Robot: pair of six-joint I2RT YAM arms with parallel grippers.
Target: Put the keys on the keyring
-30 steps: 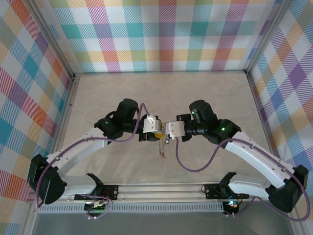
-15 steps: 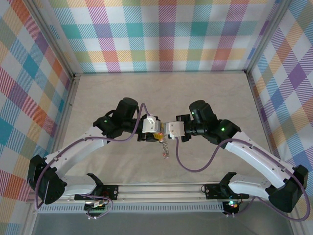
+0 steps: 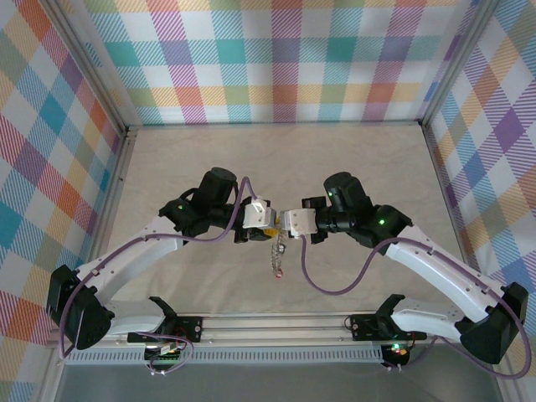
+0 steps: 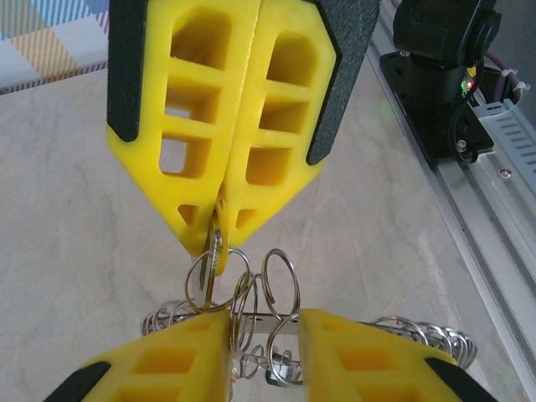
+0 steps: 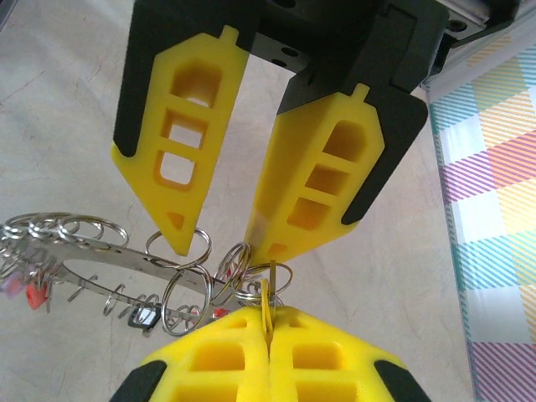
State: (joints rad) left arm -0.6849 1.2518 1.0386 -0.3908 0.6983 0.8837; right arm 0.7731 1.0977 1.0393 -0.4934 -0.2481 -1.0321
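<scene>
The right gripper (image 4: 216, 228), clamped on the yellow key (image 4: 219, 254) edge-on, faces the left gripper (image 5: 219, 247) — jaws narrowly apart astride the keyring (image 3: 277, 249), grip unclear.

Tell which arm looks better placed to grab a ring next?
Likely the left arm: its jaws stand open astride the rings, while the right arm has its jaws shut on the yellow key.
</scene>
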